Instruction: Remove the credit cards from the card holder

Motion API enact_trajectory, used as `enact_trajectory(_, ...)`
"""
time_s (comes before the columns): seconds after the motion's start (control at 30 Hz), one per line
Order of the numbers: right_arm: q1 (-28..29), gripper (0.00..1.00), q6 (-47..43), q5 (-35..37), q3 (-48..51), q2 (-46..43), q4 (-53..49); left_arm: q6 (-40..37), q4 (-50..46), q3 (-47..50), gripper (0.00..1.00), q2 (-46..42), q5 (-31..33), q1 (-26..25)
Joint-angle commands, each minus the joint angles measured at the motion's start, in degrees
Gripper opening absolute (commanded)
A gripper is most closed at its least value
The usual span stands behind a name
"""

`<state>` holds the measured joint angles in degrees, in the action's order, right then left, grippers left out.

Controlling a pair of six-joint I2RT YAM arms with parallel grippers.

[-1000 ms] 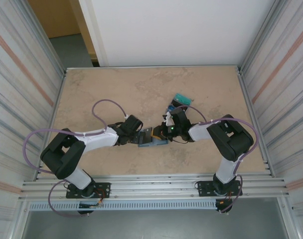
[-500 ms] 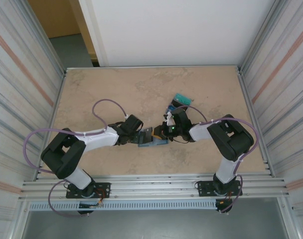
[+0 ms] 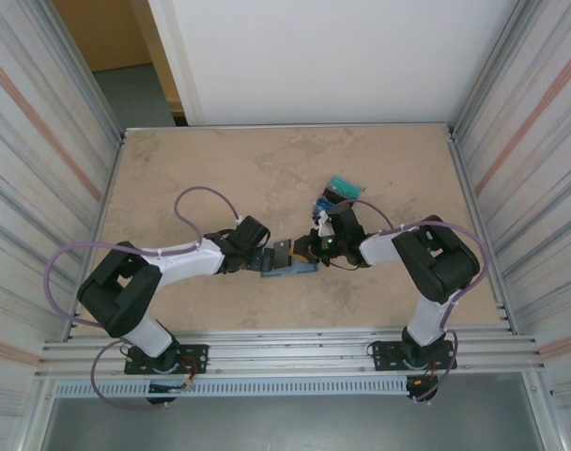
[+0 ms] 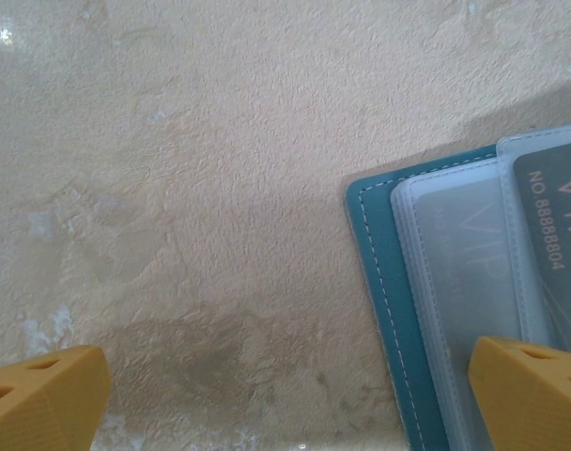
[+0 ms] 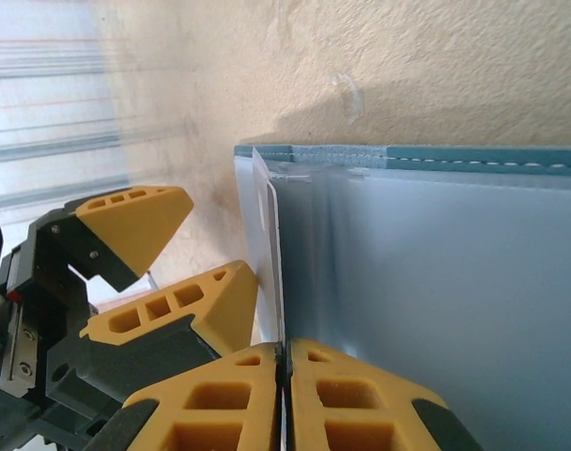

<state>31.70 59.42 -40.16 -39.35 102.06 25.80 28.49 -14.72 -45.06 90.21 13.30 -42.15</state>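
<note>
Left fingers (image 3: 276, 254): spread as wide as they go, holding nothing. In my left wrist view one yellow tip (image 4: 43, 399) sits over bare counter and the other (image 4: 534, 387) hangs over the holder's inner side.
Right fingers (image 5: 281, 366): pressed together on the lower edge of a thin grey card (image 5: 266, 235), which stands on edge between them.
Card holder (image 3: 293, 270): lies open and flat on the counter (image 3: 201, 169), between my two wrists and near the front middle.
Holder, left wrist view: its teal stitched border (image 4: 375, 272) frames clear plastic sleeves (image 4: 455, 282). A grey card printed "NO 8888804" (image 4: 560, 221) sits under the outermost sleeve.
Holder, right wrist view: the pale grey-blue lining (image 5: 455, 301) spreads to the right of the pinched card, with the teal edge (image 5: 473, 155) along its far side.
Pinched card: it rises at the end of the lining nearest my left fingers. How much of it remains tucked in I cannot tell.
Left fingers seen from the right wrist: two yellow tips (image 5: 135, 221), well apart, just beside the upright card and not touching it.
Loose credit cards (image 3: 343, 188): a teal one on top of a small heap on the counter, behind my right wrist, with a blue one (image 3: 321, 204) just beside it. Both lie apart from the holder.
</note>
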Motion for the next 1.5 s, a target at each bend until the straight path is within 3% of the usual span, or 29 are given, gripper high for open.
enact_trajectory(0.0,-0.71,0.11,-1.65,0.08,0.60,-2.05,-2.39,-0.42,-3.69,0.01,0.99,0.81,1.63,-0.47)
enact_trajectory(0.53,-1.38,0.07,-7.08,-0.16,-0.55,-4.05,-11.01,-0.80,-3.57,-1.39,0.99,0.19,1.23,-0.48)
enact_trajectory(0.87,-1.38,0.07,-6.52,-0.05,-0.33,-3.90,-10.44,-1.69,-3.03,-4.11,0.99,-3.12,0.42,-2.94)
enact_trajectory(1.47,-1.12,0.08,-5.37,-0.36,-0.22,-3.10,-8.97,-3.67,-2.04,-6.95,0.99,5.44,-1.94,-3.64)
